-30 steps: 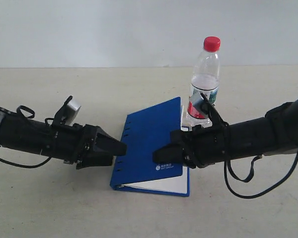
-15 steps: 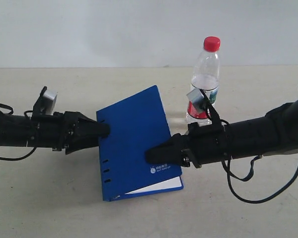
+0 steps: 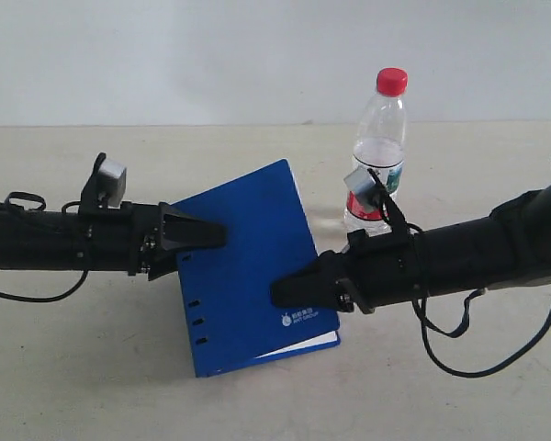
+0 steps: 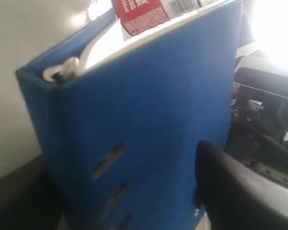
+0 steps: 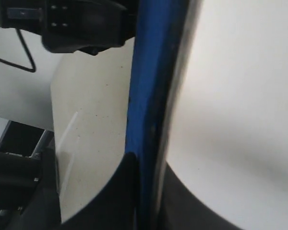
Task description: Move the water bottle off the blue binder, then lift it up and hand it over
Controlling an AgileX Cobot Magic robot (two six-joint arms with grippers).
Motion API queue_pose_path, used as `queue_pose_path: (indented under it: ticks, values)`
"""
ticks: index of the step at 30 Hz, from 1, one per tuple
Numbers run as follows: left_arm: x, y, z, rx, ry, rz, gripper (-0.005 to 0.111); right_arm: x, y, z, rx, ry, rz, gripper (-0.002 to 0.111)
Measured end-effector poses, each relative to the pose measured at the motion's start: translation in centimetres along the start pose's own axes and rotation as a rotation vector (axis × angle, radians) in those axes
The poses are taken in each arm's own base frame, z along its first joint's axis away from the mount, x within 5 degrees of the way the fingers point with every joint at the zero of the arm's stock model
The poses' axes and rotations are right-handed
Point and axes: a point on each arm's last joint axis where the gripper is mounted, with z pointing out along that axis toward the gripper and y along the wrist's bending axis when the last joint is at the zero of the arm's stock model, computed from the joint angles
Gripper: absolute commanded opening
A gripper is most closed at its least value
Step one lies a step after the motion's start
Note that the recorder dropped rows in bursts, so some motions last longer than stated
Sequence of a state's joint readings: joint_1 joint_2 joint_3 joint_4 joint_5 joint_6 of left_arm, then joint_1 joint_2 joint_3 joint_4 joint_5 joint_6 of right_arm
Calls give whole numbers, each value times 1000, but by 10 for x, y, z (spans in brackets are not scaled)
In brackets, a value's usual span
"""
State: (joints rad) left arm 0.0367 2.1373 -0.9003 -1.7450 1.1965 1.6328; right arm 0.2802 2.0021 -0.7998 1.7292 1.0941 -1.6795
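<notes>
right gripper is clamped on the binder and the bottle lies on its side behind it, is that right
One thing is wrong: the bottle is not on its side. It stands upright with its red cap on top, as the exterior view shows. The rest holds: the right gripper is clamped on the binder, and the bottle is behind it.
</notes>
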Motion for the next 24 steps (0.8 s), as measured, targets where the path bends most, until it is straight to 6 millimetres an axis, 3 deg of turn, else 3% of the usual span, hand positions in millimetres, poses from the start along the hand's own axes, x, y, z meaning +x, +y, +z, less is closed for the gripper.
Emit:
queue_pose_path:
  ticks: [2, 4, 9, 12, 19, 24]
  values:
    - [2, -1, 5, -9, 8, 3, 64, 1, -4, 0, 36, 11, 21, 0]
    - [4, -3, 12, -20, 16, 5, 56, 2, -6, 0, 59, 20, 33, 0]
    - [5, -3, 16, -38, 23, 4, 4, 3, -8, 0, 84, 31, 37, 0]
    - [5, -3, 16, -36, 23, 8, 5, 3, -9, 0, 91, 34, 37, 7]
    - [5, -7, 15, 17, 23, 82, 5, 6, -12, -1, 126, 65, 1, 61]
    - [-2, 3, -8, 6, -11, 103, 5, 8, -12, -1, 124, 85, -39, 63]
